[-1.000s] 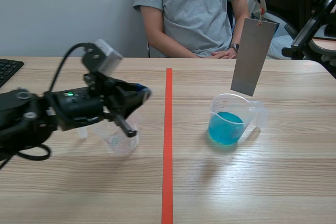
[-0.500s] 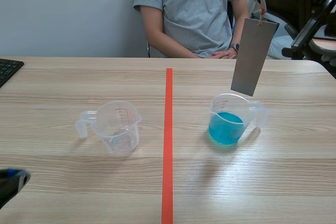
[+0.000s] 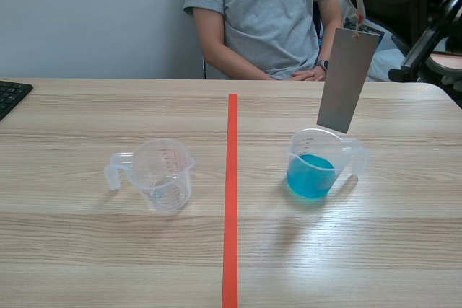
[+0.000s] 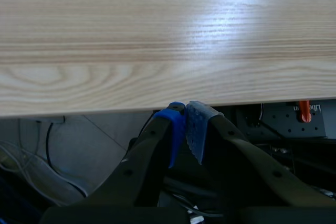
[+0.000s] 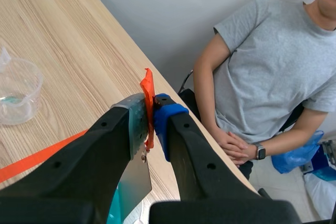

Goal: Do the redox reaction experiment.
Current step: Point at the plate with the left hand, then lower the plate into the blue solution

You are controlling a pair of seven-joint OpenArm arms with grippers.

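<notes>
Metal plate point(image 3: 349, 81) is hanging over the blue-liquid beaker point(image 3: 330, 146), ready for dipping, right jaws pinching its orange tag point(image 5: 148, 93); left jaws are sitting closed, empty.

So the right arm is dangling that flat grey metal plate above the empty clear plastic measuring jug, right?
Not quite: the flat grey metal plate dangles from the right gripper above the clear plastic jug of blue liquid, as the scene view shows.

The sheet point(image 3: 348, 81) looks matt grey metal, the cup with blue liquid point(image 3: 321, 167) and the other cup point(image 3: 164, 174) clear glossy plastic, the table point(image 3: 108, 250) smooth pale wood.
</notes>
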